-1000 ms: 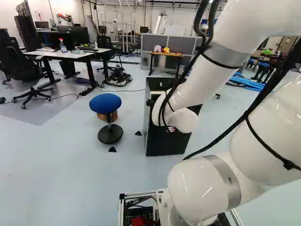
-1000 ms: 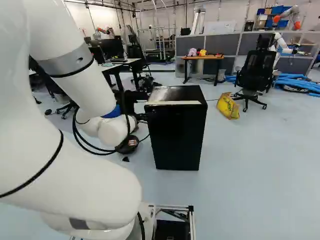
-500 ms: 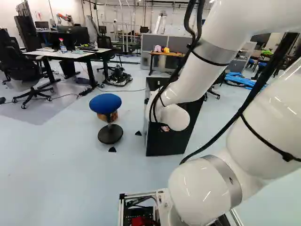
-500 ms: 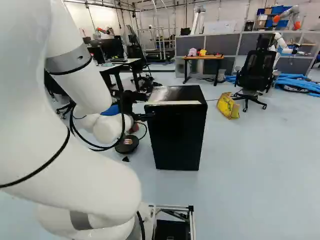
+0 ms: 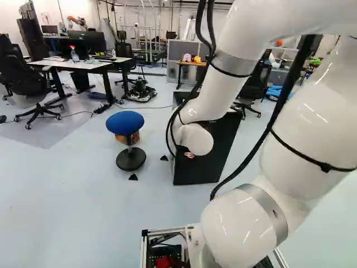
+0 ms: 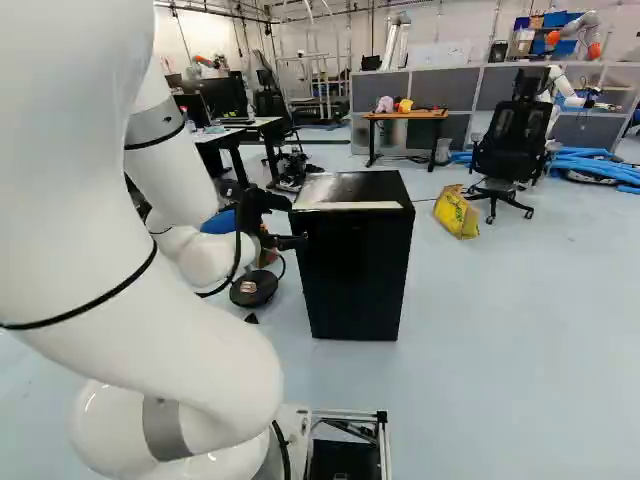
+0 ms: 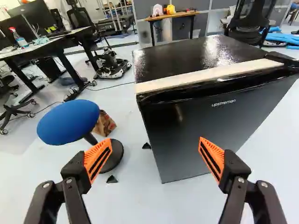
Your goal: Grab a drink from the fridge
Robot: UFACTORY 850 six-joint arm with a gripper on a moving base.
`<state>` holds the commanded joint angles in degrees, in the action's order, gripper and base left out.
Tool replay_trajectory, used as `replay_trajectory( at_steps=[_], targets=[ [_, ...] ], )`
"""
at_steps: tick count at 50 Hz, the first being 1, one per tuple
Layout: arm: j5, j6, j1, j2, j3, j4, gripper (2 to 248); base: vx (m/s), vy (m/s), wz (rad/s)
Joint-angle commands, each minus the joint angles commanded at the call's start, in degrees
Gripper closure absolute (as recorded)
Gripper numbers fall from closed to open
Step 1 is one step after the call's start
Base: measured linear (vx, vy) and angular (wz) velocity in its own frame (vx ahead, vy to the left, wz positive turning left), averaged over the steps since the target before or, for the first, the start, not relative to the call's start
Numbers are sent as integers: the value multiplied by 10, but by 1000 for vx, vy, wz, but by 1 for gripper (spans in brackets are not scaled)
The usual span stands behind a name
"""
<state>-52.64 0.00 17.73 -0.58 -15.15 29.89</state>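
Black-fronted, the fridge (image 7: 187, 121) stands shut ahead of my gripper (image 7: 155, 141) (jaws released), the arm (image 5: 215, 92) having just eased slightly down in front of it, which should favour reaching its door edge, the drink being unseen, presumably inside.

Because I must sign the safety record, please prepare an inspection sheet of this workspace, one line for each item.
Surface: pale floor, two dark wedges lying near the stool.
Job's things: black fridge, door shut; drink: nothing seen.
Clutter: blue stool beside the fridge; yellow bag on the floor.
Gripper: open, empty, facing the fridge.
Cables: black cable strapped along the arm; thin cable across the floor.
Surroundings: desk, office chair, another robot.
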Motion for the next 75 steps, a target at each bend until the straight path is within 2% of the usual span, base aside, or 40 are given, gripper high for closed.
replay_trajectory(
  at_steps=[31, 75],
  targets=[
    [-60, 0, 54, -119, -74, 100, 3, 0, 0, 0],
    [-171, 0, 108, -284, -204, 272, 3, 0, 0, 0]
  ],
)
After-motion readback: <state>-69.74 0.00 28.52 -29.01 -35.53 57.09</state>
